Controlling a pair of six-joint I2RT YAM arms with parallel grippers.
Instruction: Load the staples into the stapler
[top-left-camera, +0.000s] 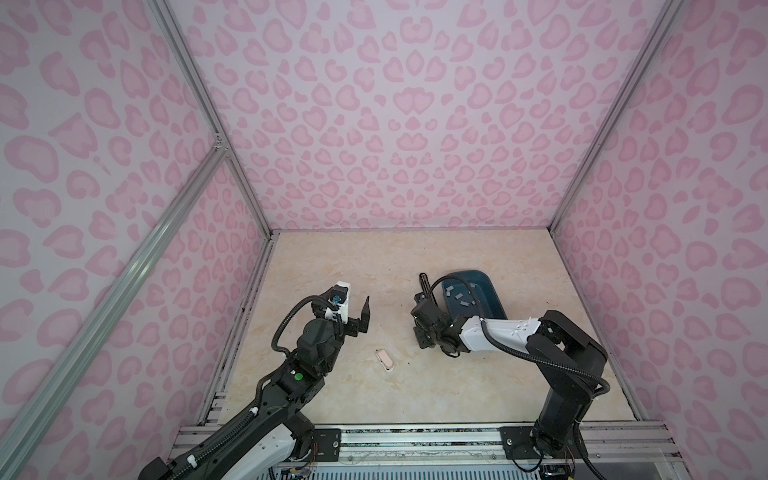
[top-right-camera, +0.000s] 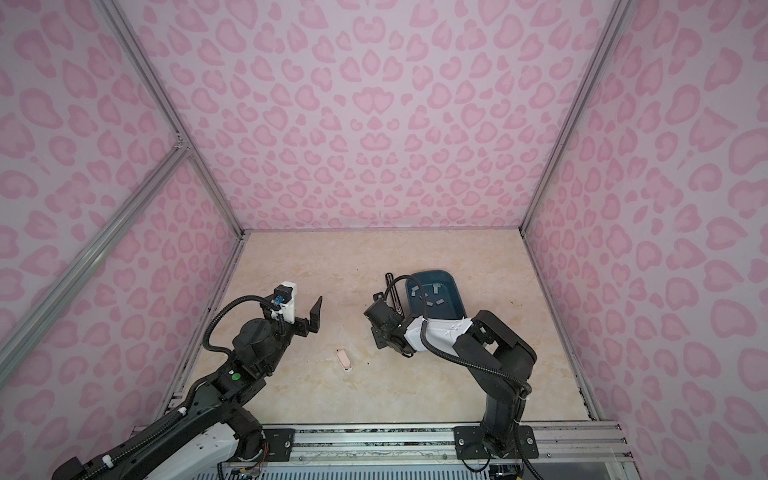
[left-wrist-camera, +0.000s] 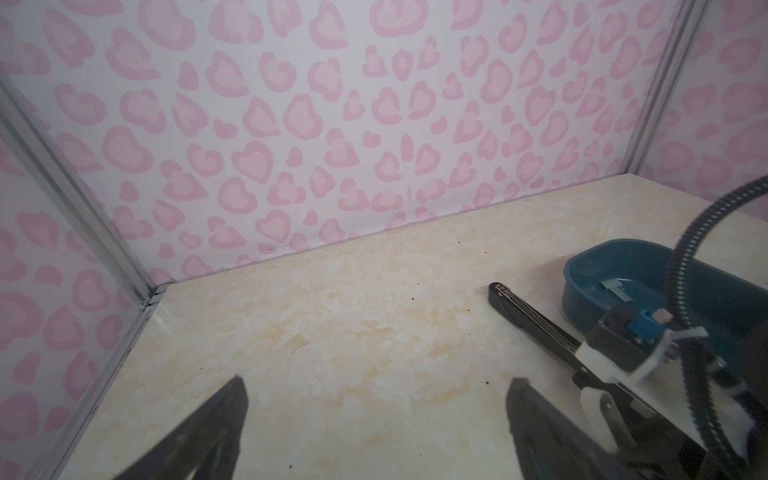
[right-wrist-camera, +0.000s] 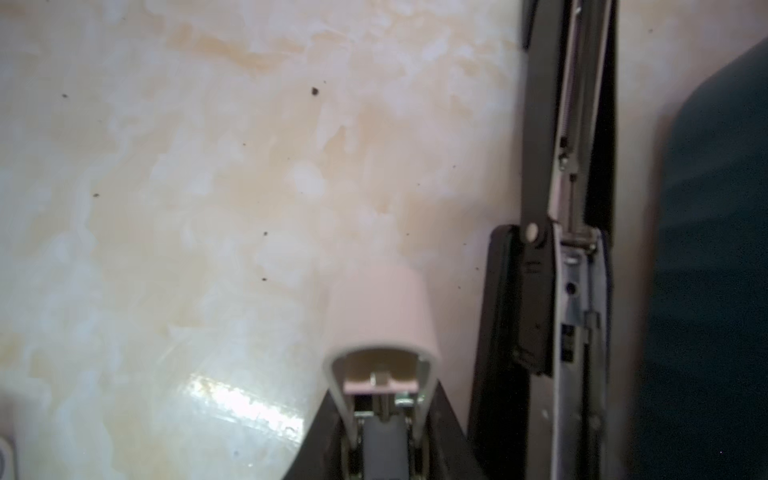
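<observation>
Item, nearest: pink stapler (top-left-camera: 384, 360), small, lying loose on the table (top-left-camera: 332, 266) between the two arms, touched by neither. Item: left gripper (left-wrist-camera: 378, 380), jaws wide apart and empty, above bare table, well apart from the tray. Item: right gripper (right-wrist-camera: 380, 419), jaws clamped on a pale stapler (right-wrist-camera: 382, 316), long axis running straight out along the fingers, hollow end facing the wrist camera. Item: black stapler (left-wrist-camera: 536, 320), opened out flat, just beside the tray, between it and the right gripper, roughly parallel to the held one. Item, farthest: blue tray (left-wrist-camera: 582, 291) holding the staples (top-left-camera: 461, 296), short grey strips scattered at mixed angles, none picked up. Judgement: the right arm is much nearer the strips but occupied. The free left arm would have to reach across, past the black stapler and the right wrist.
</observation>
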